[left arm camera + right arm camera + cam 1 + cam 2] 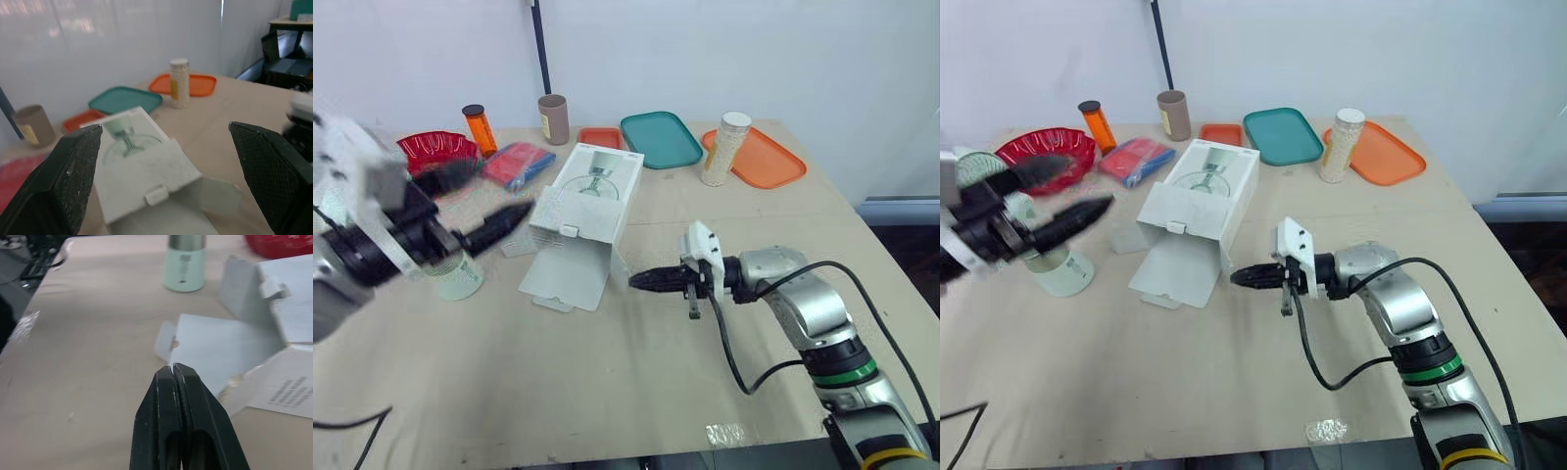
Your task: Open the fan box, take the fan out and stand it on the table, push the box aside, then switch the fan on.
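Note:
The white fan box (595, 192) lies on its side mid-table, its end flap (566, 275) folded out flat on the tabletop. Left of it stands the mint-green fan (460, 277), upright, its upper part hidden behind my left arm. My left gripper (481, 203) hovers open above the table between fan and box, pointing at the box, and its wide-apart fingers (73, 166) hold nothing. My right gripper (644, 281) is shut and empty, low over the table just right of the flap, its tip (174, 374) pointing at it.
Along the back edge are a red bowl (435, 149), an orange bottle (480, 128), a brown cup (553, 118), a red-and-blue packet (517, 164), a small orange tray (600, 137), a teal tray (661, 139), and a bead jar (724, 148) beside a large orange tray (764, 159).

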